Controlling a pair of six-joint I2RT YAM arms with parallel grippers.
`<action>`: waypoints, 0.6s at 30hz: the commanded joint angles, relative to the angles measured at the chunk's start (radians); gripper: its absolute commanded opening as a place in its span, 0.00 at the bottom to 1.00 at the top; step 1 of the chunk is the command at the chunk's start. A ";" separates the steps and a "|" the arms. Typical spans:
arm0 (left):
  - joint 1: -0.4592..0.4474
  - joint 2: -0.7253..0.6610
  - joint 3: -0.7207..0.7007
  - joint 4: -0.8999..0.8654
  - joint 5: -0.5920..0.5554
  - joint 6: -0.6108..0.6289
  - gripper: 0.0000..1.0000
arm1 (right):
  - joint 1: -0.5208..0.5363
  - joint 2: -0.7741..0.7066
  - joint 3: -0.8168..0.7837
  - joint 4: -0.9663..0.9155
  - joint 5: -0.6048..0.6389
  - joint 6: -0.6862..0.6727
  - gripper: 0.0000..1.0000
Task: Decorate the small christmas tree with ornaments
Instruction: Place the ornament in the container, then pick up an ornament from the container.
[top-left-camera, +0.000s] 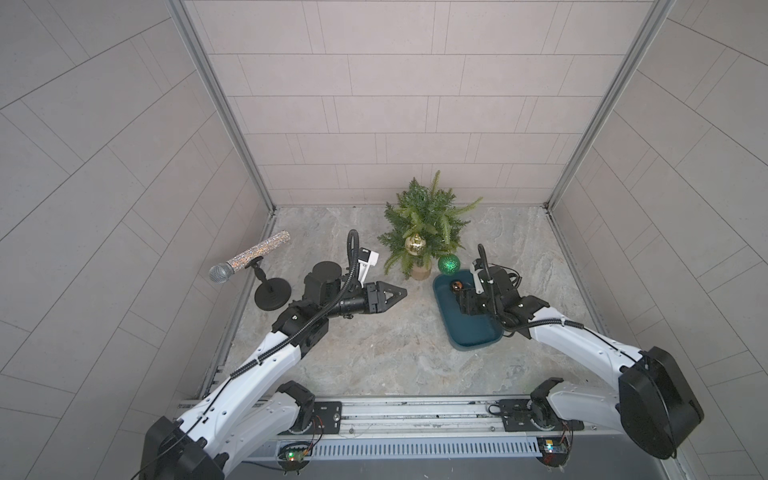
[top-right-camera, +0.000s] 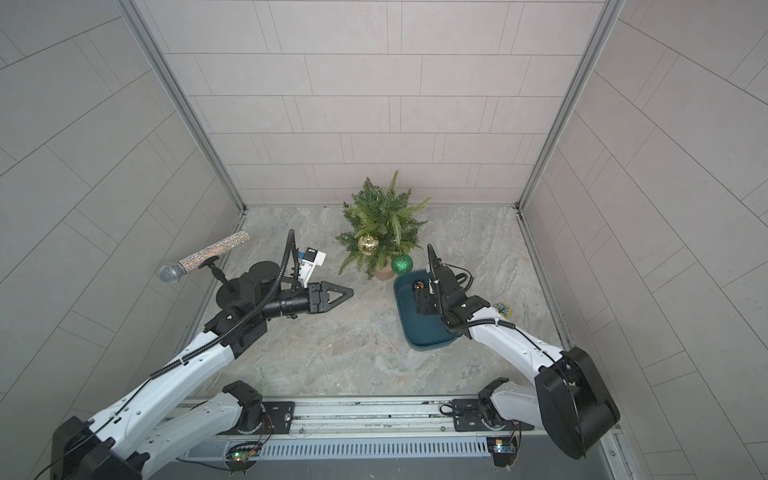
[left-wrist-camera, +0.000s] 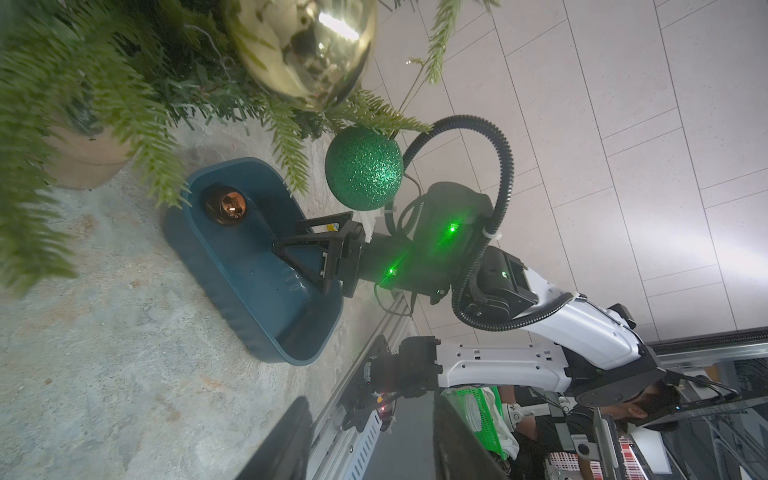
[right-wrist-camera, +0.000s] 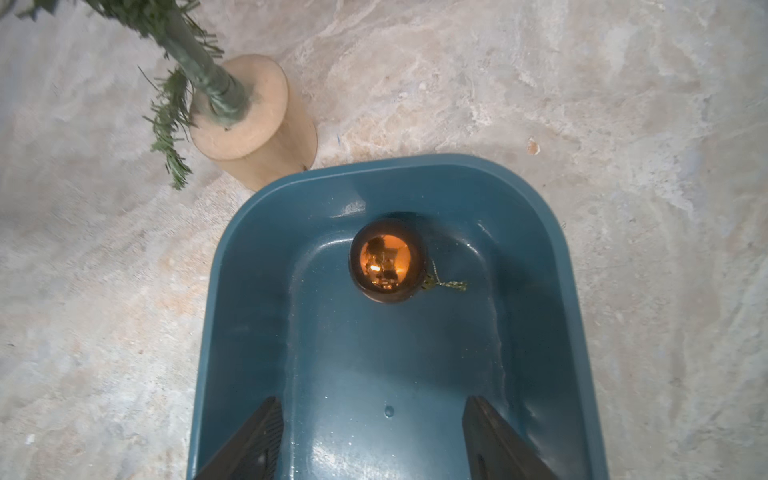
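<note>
Copper bauble (right-wrist-camera: 388, 259) lies unhung in the blue tray (right-wrist-camera: 415, 162); right claw (right-wrist-camera: 371, 401), spread and empty, hovers near, apparently to grasp it.

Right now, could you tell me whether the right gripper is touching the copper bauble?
Apart. The right wrist view shows bare tray floor between the right gripper and the copper bauble.
</note>
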 joint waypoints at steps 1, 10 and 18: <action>-0.003 -0.001 -0.007 0.033 -0.001 0.007 0.51 | -0.002 -0.002 -0.009 0.063 0.017 0.054 0.68; -0.002 -0.035 -0.024 0.013 -0.011 0.003 0.51 | 0.000 0.181 0.186 -0.152 0.134 -0.071 0.64; -0.002 -0.041 -0.026 -0.008 -0.015 0.014 0.51 | 0.040 0.311 0.298 -0.219 0.226 -0.103 0.66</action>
